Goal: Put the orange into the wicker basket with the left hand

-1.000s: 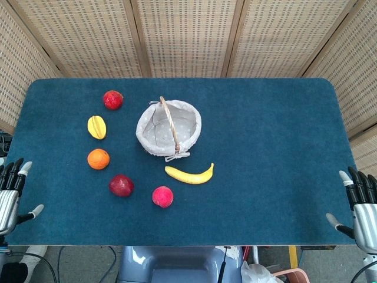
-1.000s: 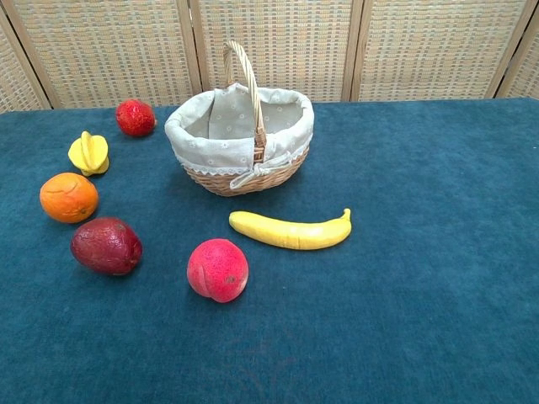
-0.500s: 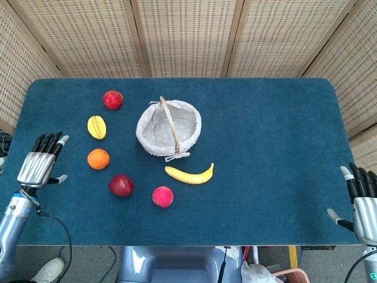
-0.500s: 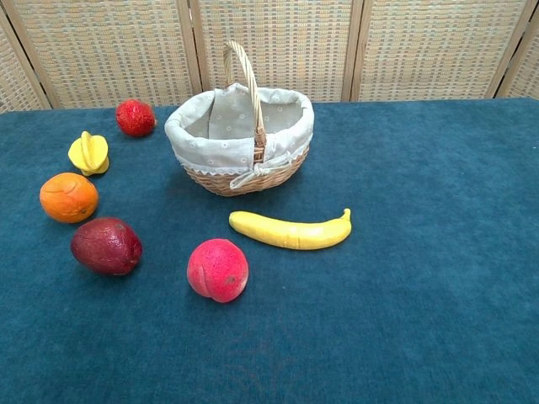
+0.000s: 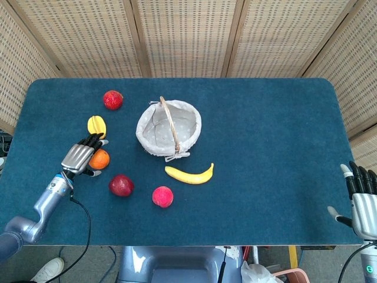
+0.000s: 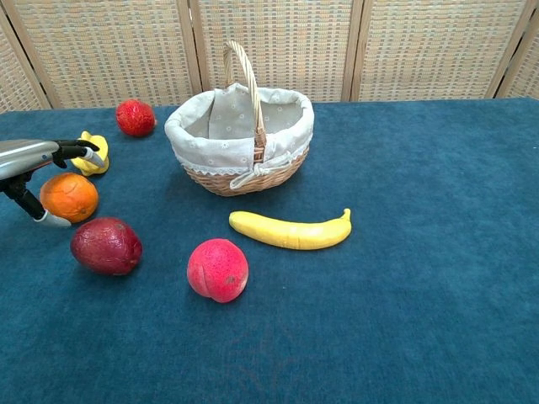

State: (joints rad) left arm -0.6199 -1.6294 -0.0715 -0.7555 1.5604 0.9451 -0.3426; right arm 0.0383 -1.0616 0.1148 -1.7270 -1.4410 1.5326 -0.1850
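The orange lies on the blue table left of the wicker basket, which has a pale cloth lining and an upright handle. My left hand hovers just over the orange's left side, fingers spread and nothing in its grasp. In the chest view its thumb reaches down beside the orange. My right hand hangs open above the table's near right corner, far from the fruit.
Around the orange lie a yellow starfruit, a red pomegranate, a dark red fruit and a pink peach. A banana lies in front of the basket. Wicker screens stand behind the table.
My left hand has travelled from the table's left edge rightward to the orange and now hangs over it. The right hand has barely shifted. No fruit has moved.
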